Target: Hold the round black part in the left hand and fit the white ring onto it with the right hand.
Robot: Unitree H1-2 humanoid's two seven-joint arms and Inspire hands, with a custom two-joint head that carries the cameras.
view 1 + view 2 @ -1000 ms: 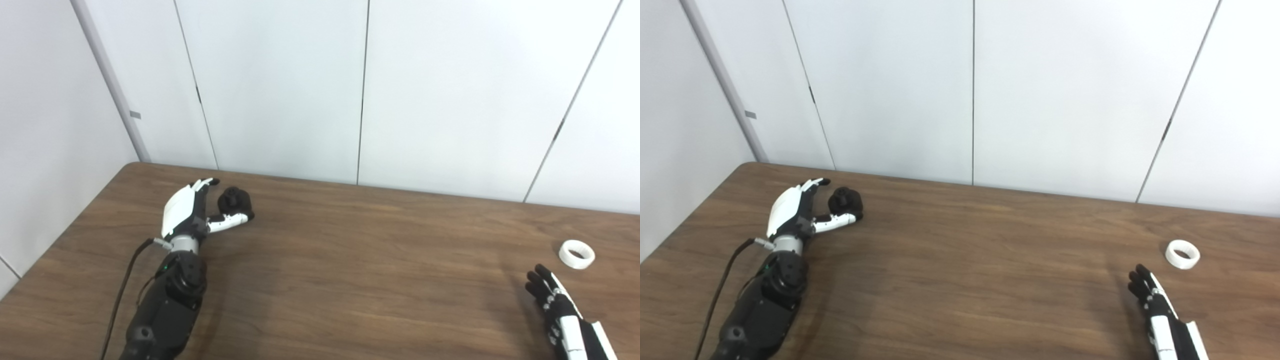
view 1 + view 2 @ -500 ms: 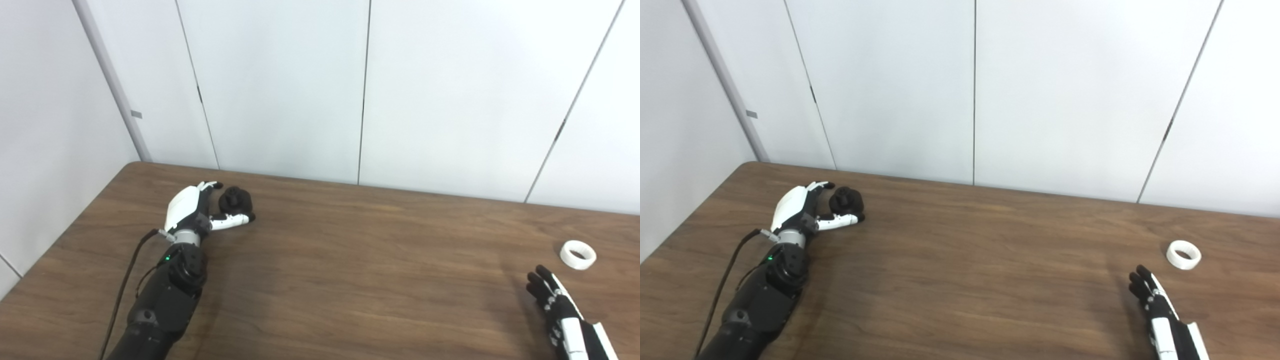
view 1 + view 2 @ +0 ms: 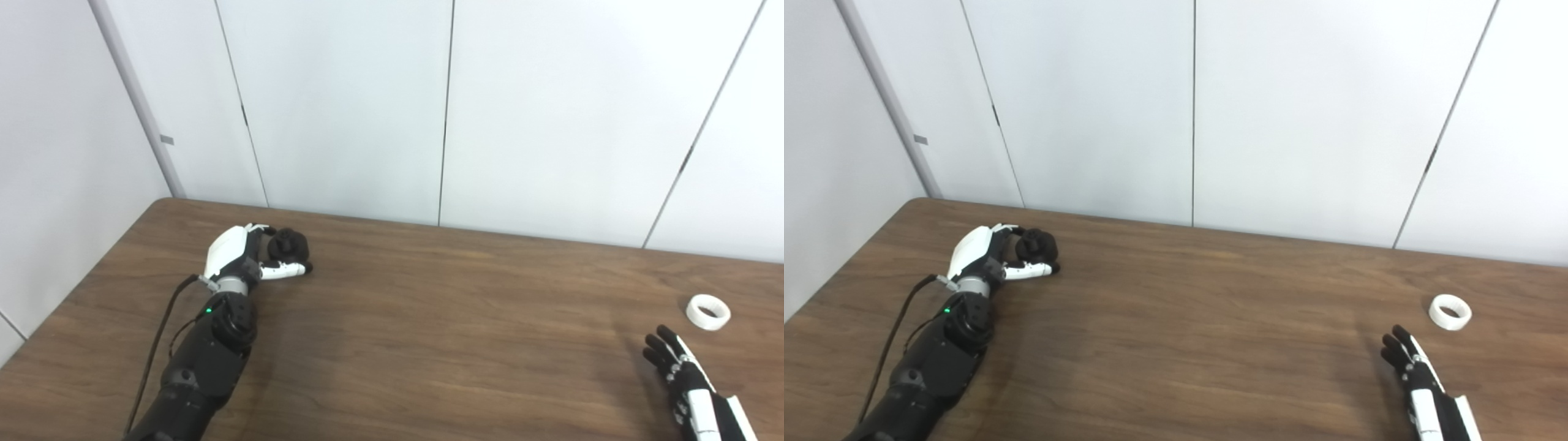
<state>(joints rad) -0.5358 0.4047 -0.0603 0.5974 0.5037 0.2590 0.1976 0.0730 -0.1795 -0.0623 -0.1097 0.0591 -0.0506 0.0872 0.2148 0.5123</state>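
Wooden table under pale wall panels; nothing lying between the two hands. A black cable trailing along the left forearm toward the near edge.

Round black part sitting on the tabletop toward the far left corner, near the wall. Left hand beside it, fingers curved over its far side, thumb stretched along its near side. Not closed on the part; hard to tell whether the fingertips touch it, so grip state cannot be told.

White ring lying flat near the right edge, hollow facing up, untouched. Right hand low at the bottom right, fingers straight and slightly apart, holding nothing, just short of the ring and to its left.

Compared with a second ago: left hand further forward, now closer around the part, fingers wrapping nearer its top, thumb still stretched along its near side. Part and ring in the same spots. Right hand in the same place and pose.

Wide bare wood through the middle, free for both arms. Little room behind the black part before the wall; table's rounded left corner just beyond the left hand. Ring close to the right frame edge.
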